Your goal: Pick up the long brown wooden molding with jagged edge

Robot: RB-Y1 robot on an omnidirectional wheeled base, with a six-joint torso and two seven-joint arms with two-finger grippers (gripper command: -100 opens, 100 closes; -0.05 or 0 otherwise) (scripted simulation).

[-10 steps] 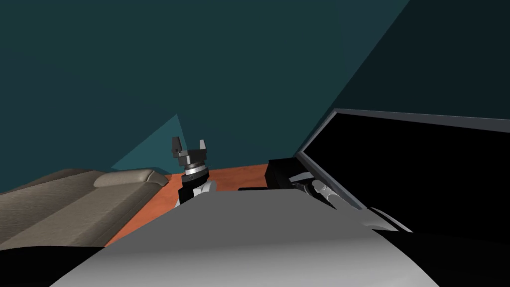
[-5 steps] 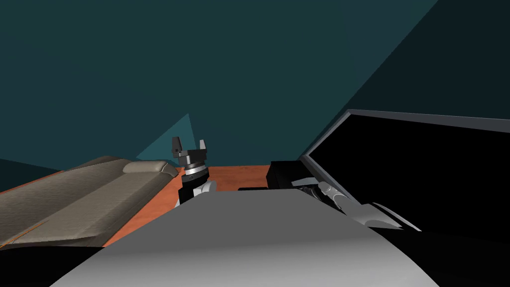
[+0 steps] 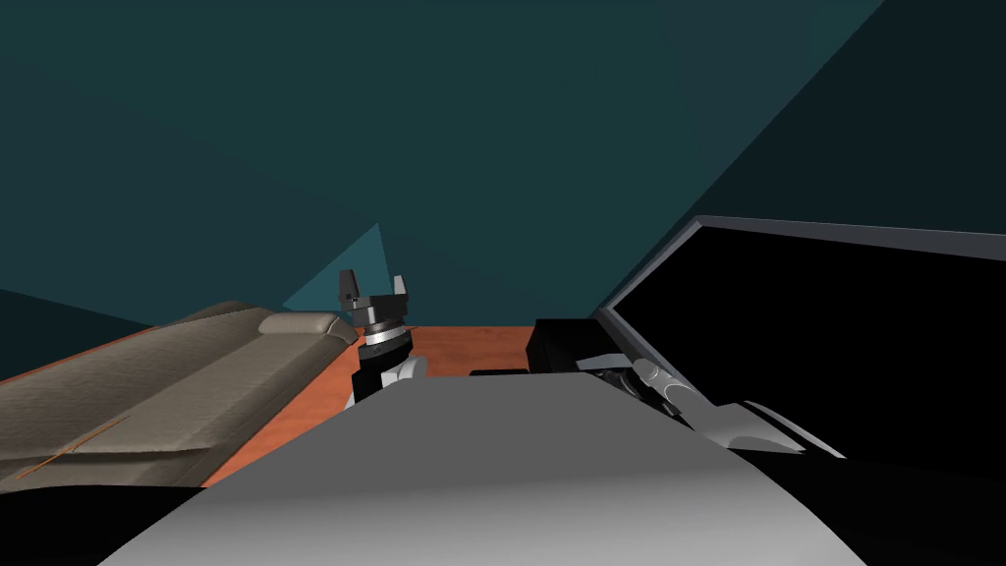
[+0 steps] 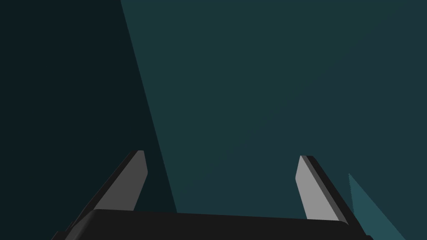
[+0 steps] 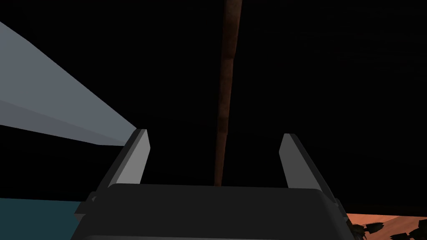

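A long, narrow brown strip [image 5: 227, 83] runs straight away from my right gripper [image 5: 214, 139] against a black area. It lies midway between the open fingers, and neither finger touches it. In the head view the right gripper's dark body [image 3: 558, 344] sits low beside a grey-framed black area. My left gripper [image 3: 373, 287] is held up in front of the teal wall, open and empty, and its fingers [image 4: 135, 179] stand wide apart. A thin brown line [image 3: 74, 447] lies on the beige couch at the lower left; I cannot tell what it is.
A long beige couch [image 3: 177, 383] with a cushion [image 3: 305, 324] stretches along the left. Orange-brown floor [image 3: 462, 349] shows between it and the grey frame [image 3: 835, 234] of the black area on the right. Teal walls rise behind.
My head view has swung, so the couch has slid rightward and more of it shows, with the thin brown line now in sight. My left arm keeps its pose; my right arm has shifted a little rightward in the view.
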